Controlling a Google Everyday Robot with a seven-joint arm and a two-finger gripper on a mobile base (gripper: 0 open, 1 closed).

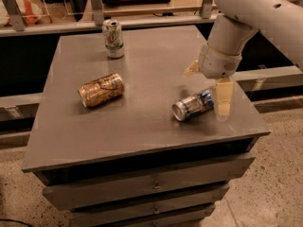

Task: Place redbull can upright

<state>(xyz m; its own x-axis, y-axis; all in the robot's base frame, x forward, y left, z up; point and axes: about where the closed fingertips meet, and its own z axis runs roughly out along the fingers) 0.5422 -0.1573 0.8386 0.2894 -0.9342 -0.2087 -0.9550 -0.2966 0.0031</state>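
Observation:
The redbull can (191, 106), slim, silver and blue, lies on its side near the right front of the grey table (142, 122), its silver top facing front-left. My gripper (207, 85) hangs from the white arm just above the can's far right end. It is open: one beige finger (223, 98) reaches down beside the can's blue end, and the other finger (191, 68) shows behind the can, higher up. The gripper holds nothing.
A wider orange-gold can (101, 89) lies on its side at the left middle. A white and green can (113, 38) stands upright at the back. The table's right edge is close beside the gripper. Drawers sit below the top.

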